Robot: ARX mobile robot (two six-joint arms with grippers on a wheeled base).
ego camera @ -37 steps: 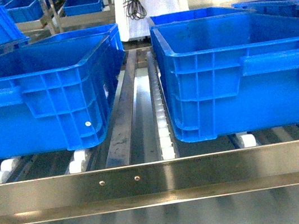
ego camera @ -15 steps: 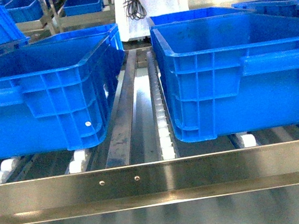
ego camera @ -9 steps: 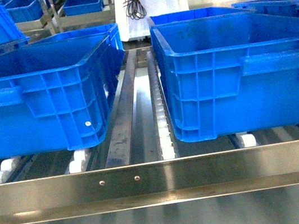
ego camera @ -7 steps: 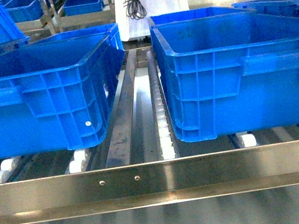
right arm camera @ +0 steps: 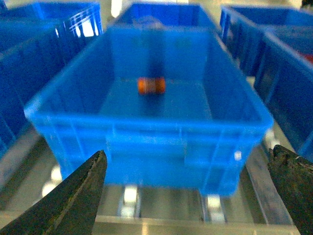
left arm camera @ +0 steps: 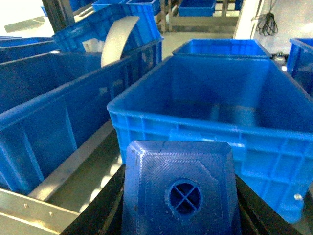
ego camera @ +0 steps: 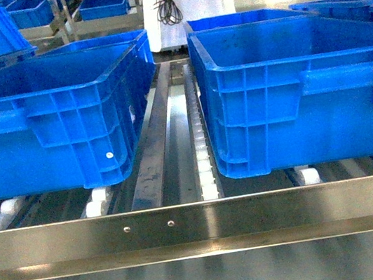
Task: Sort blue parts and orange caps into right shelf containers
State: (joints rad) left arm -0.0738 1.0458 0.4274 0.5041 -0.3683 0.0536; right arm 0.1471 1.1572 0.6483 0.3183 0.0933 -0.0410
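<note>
My left gripper is shut on a blue part, a blue block with a round hole in its top, low in the left wrist view. A large blue crate stands open just beyond it. In the right wrist view an orange cap lies on its side on the floor of another blue crate. My right gripper hangs open in front of that crate, its dark fingers wide apart. The head view shows two crates, left and right, and neither gripper.
The crates rest on white rollers behind a steel front rail. More blue crates stand behind and on both sides. A white curved sheet leans in a crate at the left.
Half a second ago something orange showed at the top right edge of the head view; it is gone from there now. The crates have not moved.
</note>
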